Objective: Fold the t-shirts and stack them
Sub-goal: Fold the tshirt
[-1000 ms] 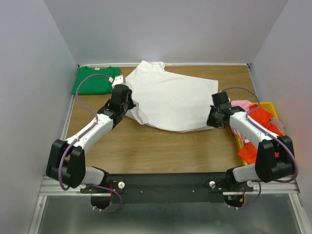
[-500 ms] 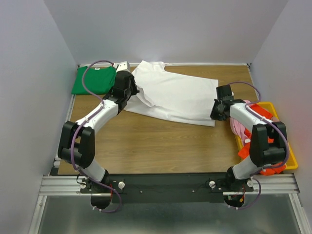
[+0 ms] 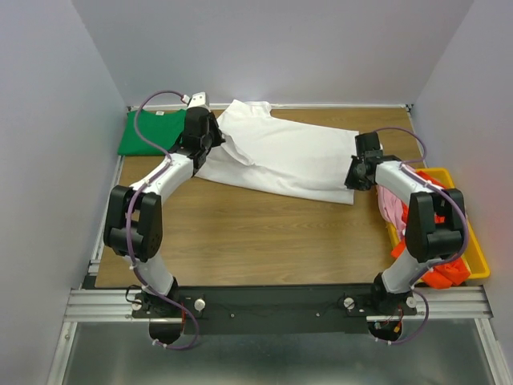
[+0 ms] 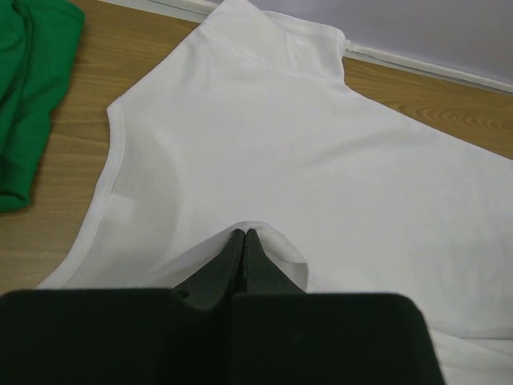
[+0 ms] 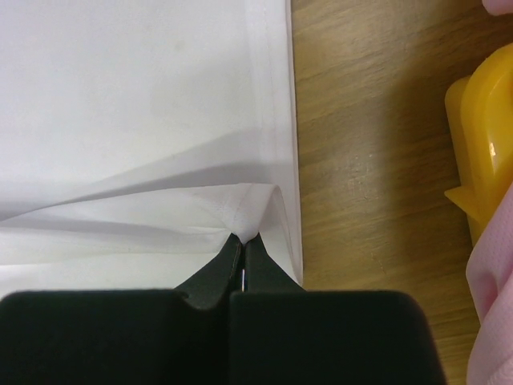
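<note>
A white t-shirt lies folded across the far half of the table. My left gripper is shut on a fold of its left edge; the pinch shows in the left wrist view. My right gripper is shut on the shirt's right hem corner, seen in the right wrist view. A folded green t-shirt lies at the far left corner and shows in the left wrist view. Pink and orange-red t-shirts lie in the bin at right.
A yellow bin stands at the right table edge, its corner close to my right gripper in the right wrist view. Grey walls close in the table on the left, back and right. Bare wood lies in front of the white shirt.
Both grippers have carried the white shirt's near edge toward the back, folding it over itself. The shirt now lies narrower and flatter. Both arms are stretched further out.
</note>
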Controlling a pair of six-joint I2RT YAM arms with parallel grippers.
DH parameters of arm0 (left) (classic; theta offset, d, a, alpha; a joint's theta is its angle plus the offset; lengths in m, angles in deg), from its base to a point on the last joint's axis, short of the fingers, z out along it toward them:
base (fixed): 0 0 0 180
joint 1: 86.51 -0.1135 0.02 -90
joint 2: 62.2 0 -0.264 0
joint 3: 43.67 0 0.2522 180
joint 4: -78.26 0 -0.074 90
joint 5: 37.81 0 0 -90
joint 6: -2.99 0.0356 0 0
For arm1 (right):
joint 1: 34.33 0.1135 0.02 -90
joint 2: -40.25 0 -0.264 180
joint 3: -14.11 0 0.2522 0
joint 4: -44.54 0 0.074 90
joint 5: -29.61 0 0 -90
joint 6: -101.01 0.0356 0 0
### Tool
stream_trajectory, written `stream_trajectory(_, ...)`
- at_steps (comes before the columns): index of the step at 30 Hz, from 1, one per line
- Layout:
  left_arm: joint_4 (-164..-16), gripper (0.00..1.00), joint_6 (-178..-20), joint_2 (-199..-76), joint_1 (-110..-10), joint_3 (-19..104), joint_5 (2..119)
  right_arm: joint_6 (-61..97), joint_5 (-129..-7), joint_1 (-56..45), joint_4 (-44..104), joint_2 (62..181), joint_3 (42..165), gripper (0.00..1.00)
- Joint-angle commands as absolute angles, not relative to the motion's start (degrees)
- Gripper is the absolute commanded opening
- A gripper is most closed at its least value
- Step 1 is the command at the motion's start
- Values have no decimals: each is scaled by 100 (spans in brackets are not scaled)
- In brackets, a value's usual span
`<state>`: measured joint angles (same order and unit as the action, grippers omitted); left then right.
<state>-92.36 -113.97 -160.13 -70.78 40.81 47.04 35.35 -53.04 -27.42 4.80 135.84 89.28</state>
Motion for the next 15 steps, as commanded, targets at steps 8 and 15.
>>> stream_trajectory(8, -9606, 0, -11118, -16573, -7183, 4576, 5192, 3483, -5433, -2827, 547, 14053, 9291, 0)
stream_trajectory(15, -9598, 0, -11065, -16890, -7235, 4901, 5192, 3474, -5362, -2853, 547, 14106, 9362, 0)
